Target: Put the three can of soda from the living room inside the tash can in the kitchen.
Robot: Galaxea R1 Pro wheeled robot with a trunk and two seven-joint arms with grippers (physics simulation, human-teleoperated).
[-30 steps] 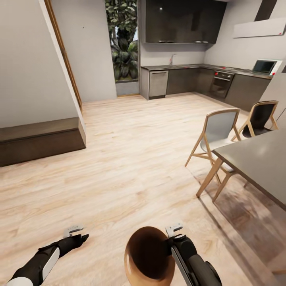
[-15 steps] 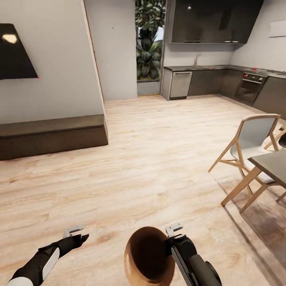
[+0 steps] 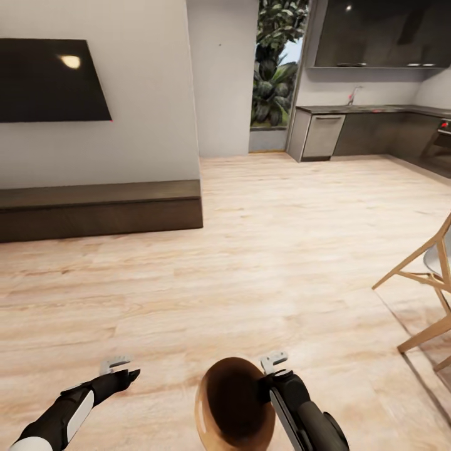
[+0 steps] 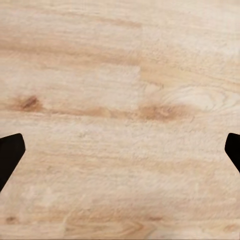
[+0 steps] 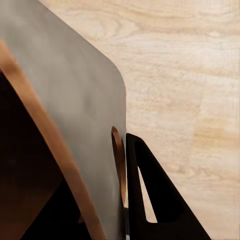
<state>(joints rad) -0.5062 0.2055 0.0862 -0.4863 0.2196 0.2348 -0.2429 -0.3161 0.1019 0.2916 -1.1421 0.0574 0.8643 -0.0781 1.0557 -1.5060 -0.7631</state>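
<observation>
- In the head view, a light wood plank floor (image 3: 263, 250) runs through an open room with white walls. At the far right stands a dark kitchen counter (image 3: 376, 128) with dark wall cabinets (image 3: 382, 34) above it.
- On the left wall hangs a flat black screen (image 3: 50, 81), and under it a long low dark-brown wooden shelf (image 3: 100, 210) lies along the wall. Green plants (image 3: 275, 69) show through a tall window at the back.
- At the right edge is part of a chair with a light wooden frame (image 3: 426, 282).
- Low in this view, the right hand (image 3: 274, 363) grips the rim of the small round trash can with a pale outside and copper-brown inside (image 3: 232, 401). The can is lifted over the floor, with its opening toward the camera.
- The left hand (image 3: 116, 364) hangs over the floor, well apart from the can, and carries nothing.
- In the left wrist view, two dark fingertips (image 4: 10, 155) stand far apart at both edges, so this hand is open, with bare wood floor (image 4: 120, 120) between them.
- In the right wrist view, one dark finger (image 5: 150, 200) lies against the grey outer wall of the trash can (image 5: 75, 115), and the copper rim edge is beside it. The hand is closed on this wall.
</observation>
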